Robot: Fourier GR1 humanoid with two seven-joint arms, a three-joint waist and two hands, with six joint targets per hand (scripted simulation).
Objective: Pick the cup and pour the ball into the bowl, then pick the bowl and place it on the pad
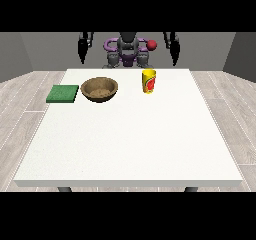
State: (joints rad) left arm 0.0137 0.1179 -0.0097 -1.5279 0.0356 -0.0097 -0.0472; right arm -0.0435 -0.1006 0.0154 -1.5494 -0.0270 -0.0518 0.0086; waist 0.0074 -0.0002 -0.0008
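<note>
- A yellow cylindrical cup with a red mark (149, 81) is seen standing upright on the large white counter (130, 144), towards the far edge; its contents cannot be made out.
- A round brown wooden bowl (100, 89) is placed left of the cup, apart from it; nothing distinct is observed inside.
- A flat green square pad (63, 93) is laid just beside the bowl, at the counter's left edge.
- The hand at the view's left (83, 49) is held raised beyond the far edge, nothing grasped; finger position cannot be told.
- The hand at the view's right (173, 47) is likewise held raised, nothing grasped, finger position indeterminable.
</note>
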